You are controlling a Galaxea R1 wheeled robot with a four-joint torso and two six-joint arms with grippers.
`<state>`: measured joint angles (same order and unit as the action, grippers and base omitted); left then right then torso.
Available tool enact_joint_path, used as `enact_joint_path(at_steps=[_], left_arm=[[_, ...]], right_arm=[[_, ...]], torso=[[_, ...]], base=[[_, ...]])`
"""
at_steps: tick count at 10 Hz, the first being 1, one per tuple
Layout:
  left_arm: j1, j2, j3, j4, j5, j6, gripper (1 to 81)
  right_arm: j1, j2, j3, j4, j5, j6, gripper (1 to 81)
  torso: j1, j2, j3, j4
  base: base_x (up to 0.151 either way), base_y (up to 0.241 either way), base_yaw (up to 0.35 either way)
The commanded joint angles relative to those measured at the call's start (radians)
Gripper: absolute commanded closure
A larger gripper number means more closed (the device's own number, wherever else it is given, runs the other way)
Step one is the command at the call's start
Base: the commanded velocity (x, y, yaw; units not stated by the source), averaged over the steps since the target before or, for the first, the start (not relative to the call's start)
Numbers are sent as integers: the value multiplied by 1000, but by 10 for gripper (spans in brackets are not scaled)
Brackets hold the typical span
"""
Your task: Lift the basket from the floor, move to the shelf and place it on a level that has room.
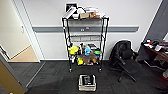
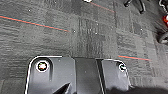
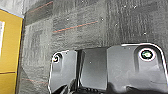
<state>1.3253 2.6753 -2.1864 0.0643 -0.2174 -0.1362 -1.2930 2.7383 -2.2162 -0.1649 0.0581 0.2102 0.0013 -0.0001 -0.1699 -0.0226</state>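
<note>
The basket [image 1: 87,83] sits on the floor [image 1: 55,77] at six o'clock from the shelf [image 1: 85,42] (both grippers' state: cannot tell).

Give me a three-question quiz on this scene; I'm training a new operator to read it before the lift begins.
1. True or false: the small beige woven-mesh basket sits on the dark charcoal carpet floor, in front of the tall black wire shelf.
2. Which tier is bare? A top, B middle, C bottom.
3. What stands right of the shelf?

Key:
1. True.
2. B: the middle grey wire level is bare; the colourful toys crowd the bottom tier, boxes the top.
3. A black office chair.
</note>
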Motion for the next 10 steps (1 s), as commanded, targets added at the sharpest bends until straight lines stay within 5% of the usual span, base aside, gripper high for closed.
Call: enact_joint_path(at_steps=[1, 10], left_arm=[[-42, -18, 16, 2, 43, -3, 10], [-14, -14, 8, 6, 44, -2, 10]], right_arm=[[46, -13, 24, -11, -49, 0, 10], [22, -9, 24, -10, -49, 5, 10]], torso=[[0, 0, 0, 0], [0, 0, 0, 0]], base=[[114, 0, 0], [129, 0, 0]])
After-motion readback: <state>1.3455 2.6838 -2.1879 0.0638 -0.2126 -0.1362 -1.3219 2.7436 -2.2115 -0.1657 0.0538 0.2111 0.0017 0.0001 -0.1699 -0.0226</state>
